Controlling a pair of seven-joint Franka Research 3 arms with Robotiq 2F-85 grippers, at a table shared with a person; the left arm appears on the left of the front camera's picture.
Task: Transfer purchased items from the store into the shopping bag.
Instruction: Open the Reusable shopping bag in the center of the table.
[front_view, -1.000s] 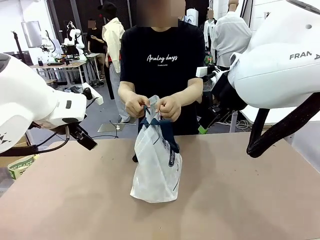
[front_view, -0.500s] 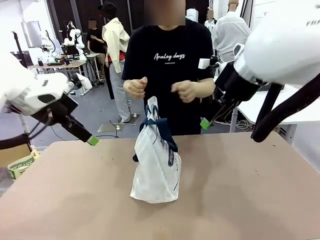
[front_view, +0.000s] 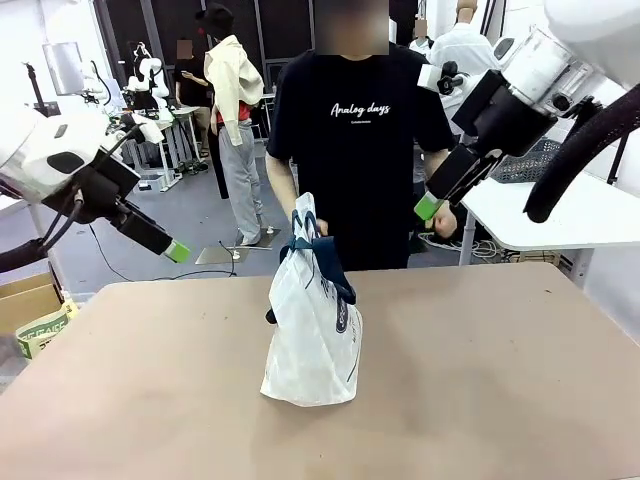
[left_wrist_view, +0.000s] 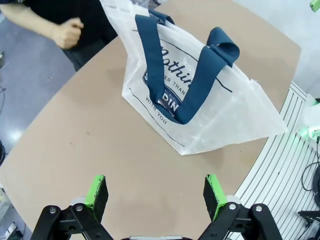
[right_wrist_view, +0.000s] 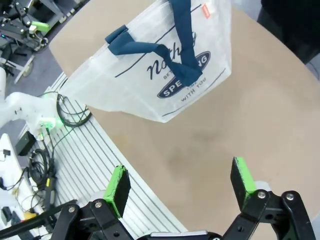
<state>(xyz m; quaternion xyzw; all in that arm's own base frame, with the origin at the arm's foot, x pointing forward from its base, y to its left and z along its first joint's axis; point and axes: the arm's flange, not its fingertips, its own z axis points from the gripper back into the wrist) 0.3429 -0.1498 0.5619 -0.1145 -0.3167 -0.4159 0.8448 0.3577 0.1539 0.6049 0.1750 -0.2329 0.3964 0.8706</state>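
Observation:
The shopping bag (front_view: 312, 330) stands upright in the middle of the brown table (front_view: 500, 380), a translucent white tote with navy handles drooping over its top and a navy oval logo. My left gripper (front_view: 175, 250) hangs open in the air well to its left, above the table's far left corner. My right gripper (front_view: 430, 206) is open and raised to the bag's upper right. The left wrist view looks down on the shopping bag (left_wrist_view: 200, 100) past my left gripper (left_wrist_view: 156, 192). In the right wrist view, the shopping bag (right_wrist_view: 160, 75) lies beyond my right gripper (right_wrist_view: 181, 182). The store and the purchased items are out of view.
A person in a black T-shirt (front_view: 365, 150) stands at the far edge just behind the bag, one fist (left_wrist_view: 70, 32) held near the waist. A cardboard box (front_view: 35, 320) sits off the table's left side. A white table (front_view: 570, 215) stands at the right.
The person let go of the bag's handles and lowered both hands. Both arms lifted. The bag stayed put.

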